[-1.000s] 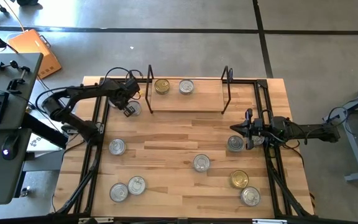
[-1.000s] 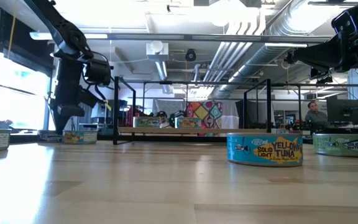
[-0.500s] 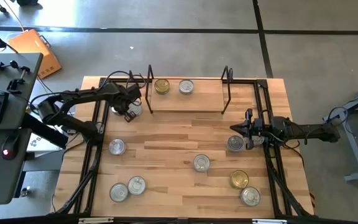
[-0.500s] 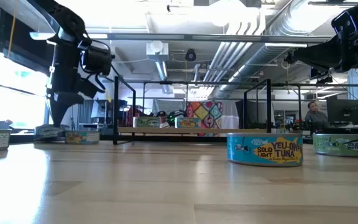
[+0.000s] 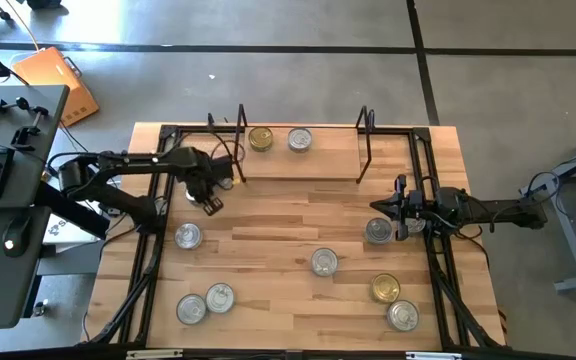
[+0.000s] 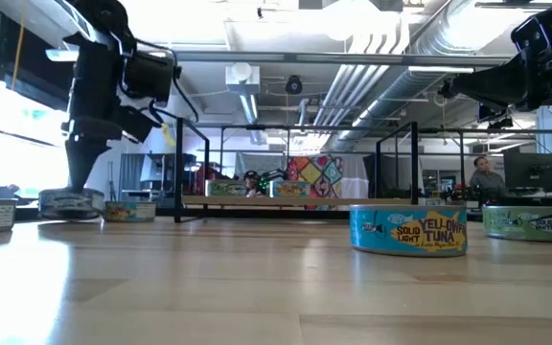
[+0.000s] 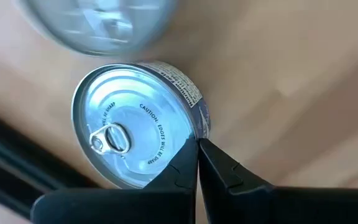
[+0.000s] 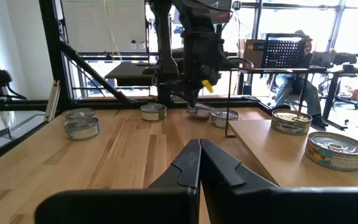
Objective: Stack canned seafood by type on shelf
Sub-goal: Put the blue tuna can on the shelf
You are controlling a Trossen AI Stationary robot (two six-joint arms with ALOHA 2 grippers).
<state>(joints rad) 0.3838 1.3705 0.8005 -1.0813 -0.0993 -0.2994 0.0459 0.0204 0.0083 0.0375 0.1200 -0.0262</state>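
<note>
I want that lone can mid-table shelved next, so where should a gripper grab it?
Take the silver-lidded can across its round side wall, coming straight down from above. It sits flat, lid up, with bare tabletop all round. The right gripper is nearer.

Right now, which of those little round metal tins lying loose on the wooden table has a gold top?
The gold-lidded round tin near the table's front right corner, next to a silver-lidded tin. Every other loose tin has a silver lid.

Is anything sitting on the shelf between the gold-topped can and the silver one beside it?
No. In the high view, only bare shelf board separates the gold-lidded can from the silver-lidded can.
</note>
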